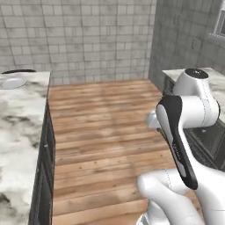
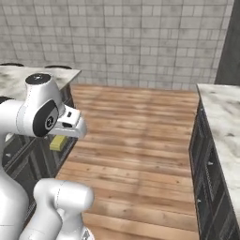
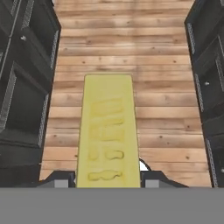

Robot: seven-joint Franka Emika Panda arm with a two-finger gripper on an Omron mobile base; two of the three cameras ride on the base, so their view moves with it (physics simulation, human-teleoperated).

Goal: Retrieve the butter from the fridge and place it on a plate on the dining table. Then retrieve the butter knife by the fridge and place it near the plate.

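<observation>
Butter stick pinched in the gripper, carried above the plank floor between the two runs of dark cabinets.

In the hand view the gripper (image 3: 108,180) has its two dark finger tips pressed against the sides of the butter (image 3: 108,131), a pale yellow stick that stretches away from the fingers over the wooden floor (image 3: 122,48). In the right base view the butter (image 2: 57,142) peeks out below the white hand, beside the dark base of the dining table (image 2: 65,75). In the left base view the dining table (image 1: 19,127) runs along the left edge, and the plate (image 1: 12,82) sits on its far end, well apart from the arm.
</observation>
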